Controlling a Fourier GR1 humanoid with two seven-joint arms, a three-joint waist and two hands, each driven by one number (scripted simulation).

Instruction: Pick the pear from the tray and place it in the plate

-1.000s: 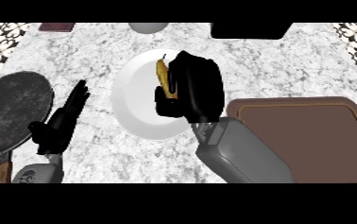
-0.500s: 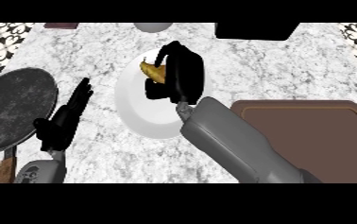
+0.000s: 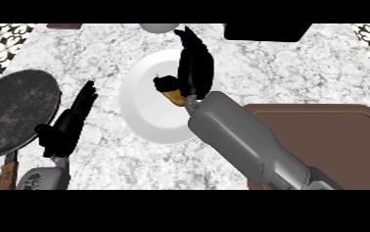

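Note:
A white plate point(image 3: 148, 111) lies in the middle of the marble counter. My right hand point(image 3: 195, 72) hovers over the plate's right side, fingers stretched straight toward the far edge and thumb out to the left. Only a small yellow-brown piece of the pear point(image 3: 175, 98) shows, just under the palm and thumb, over the plate; whether it rests on the plate I cannot tell. The brown tray point(image 3: 321, 128) sits at the right, partly behind my right forearm. My left hand point(image 3: 69, 123) rests open on the counter left of the plate, fingers pointing up.
A dark round pan point(image 3: 25, 104) lies at the far left, with its wooden handle below it. At the counter's back edge are a pale bowl point(image 3: 159, 27) and a black block point(image 3: 267, 32).
My right hand has moved farther over the plate and its fingers have straightened from curled round the pear. The pear now shows lower, beneath the palm. The left hand has stayed put.

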